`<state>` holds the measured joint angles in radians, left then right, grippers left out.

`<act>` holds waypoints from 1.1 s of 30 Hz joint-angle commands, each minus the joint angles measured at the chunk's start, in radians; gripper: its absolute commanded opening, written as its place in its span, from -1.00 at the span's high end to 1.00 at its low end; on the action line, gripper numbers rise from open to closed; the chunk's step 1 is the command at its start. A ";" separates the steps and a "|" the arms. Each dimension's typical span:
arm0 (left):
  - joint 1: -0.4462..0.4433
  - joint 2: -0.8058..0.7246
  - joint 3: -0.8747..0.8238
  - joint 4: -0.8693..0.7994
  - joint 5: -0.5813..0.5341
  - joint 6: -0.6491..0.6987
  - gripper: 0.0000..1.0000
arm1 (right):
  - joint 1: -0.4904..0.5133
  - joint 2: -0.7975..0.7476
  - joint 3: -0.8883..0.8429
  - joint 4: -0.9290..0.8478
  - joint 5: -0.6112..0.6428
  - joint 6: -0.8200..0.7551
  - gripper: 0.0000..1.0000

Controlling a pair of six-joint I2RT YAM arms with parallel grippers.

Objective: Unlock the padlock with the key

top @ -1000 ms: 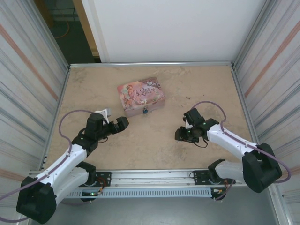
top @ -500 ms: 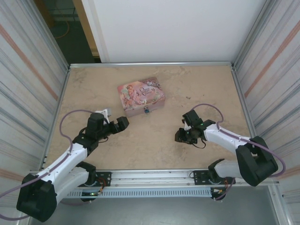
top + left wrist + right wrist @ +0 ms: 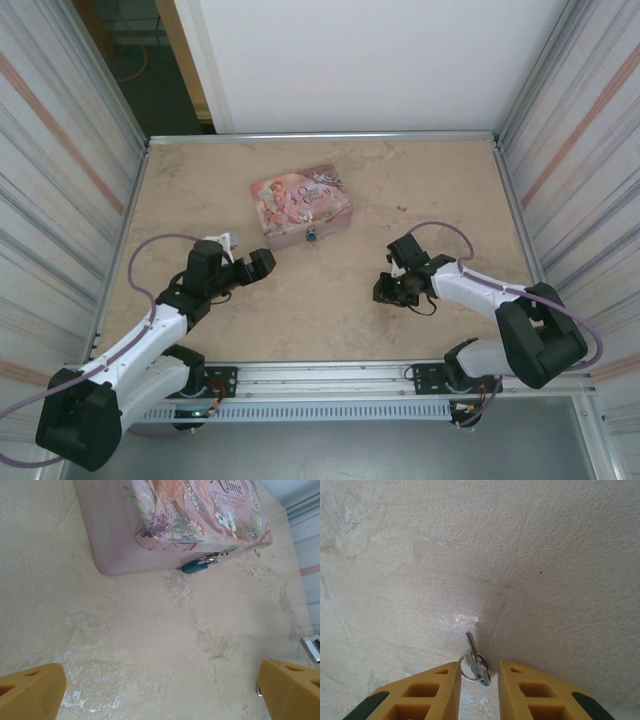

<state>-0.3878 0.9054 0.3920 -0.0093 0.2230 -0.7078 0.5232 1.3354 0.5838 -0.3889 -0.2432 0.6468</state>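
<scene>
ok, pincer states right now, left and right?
Left pincer: open, holding nothing.
Right pincer: partly open, small silvery metal key between its fingers, not clamped.

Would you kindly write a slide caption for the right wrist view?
Right end effector poised over the key on the table, fingers flanking its ring, not yet gripping.

Top cam overhead from behind; wrist cams low, near table (image 3: pixel 450 180); tin (image 3: pixel 302 205) shared top/L.

Padlock (image 3: pixel 194 567) on near side of tin (image 3: pixel 150 510)
</scene>
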 commanded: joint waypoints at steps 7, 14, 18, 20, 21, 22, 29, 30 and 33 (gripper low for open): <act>-0.004 0.006 0.013 0.010 -0.012 -0.002 -0.97 | -0.002 0.018 -0.006 0.002 -0.029 0.013 0.59; -0.004 0.003 0.018 0.008 -0.015 0.007 -0.97 | 0.001 0.018 -0.008 0.006 -0.025 0.011 0.72; -0.004 -0.005 0.028 0.006 -0.020 0.020 -0.97 | 0.000 0.019 -0.011 0.017 -0.022 0.011 0.80; -0.003 -0.006 0.034 0.004 -0.021 0.027 -0.98 | 0.001 0.022 -0.012 0.024 -0.025 0.011 0.85; -0.004 -0.006 0.038 0.003 -0.021 0.032 -0.97 | 0.001 0.024 -0.012 0.028 -0.025 0.011 0.86; -0.004 -0.006 0.040 0.003 -0.022 0.035 -0.97 | 0.001 0.024 -0.012 0.033 -0.026 0.011 0.88; -0.003 -0.010 0.053 0.004 -0.024 0.043 -0.97 | 0.001 0.017 -0.009 0.045 -0.024 0.010 0.98; -0.003 -0.009 0.054 0.003 -0.024 0.044 -0.97 | 0.001 0.011 -0.008 0.044 -0.020 0.010 0.98; -0.004 -0.009 0.057 0.002 -0.026 0.045 -0.98 | -0.002 -0.007 -0.009 0.040 -0.014 0.010 1.00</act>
<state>-0.3878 0.9089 0.4187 -0.0101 0.2146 -0.6842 0.5232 1.3476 0.5819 -0.3401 -0.2619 0.6476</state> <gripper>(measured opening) 0.987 0.056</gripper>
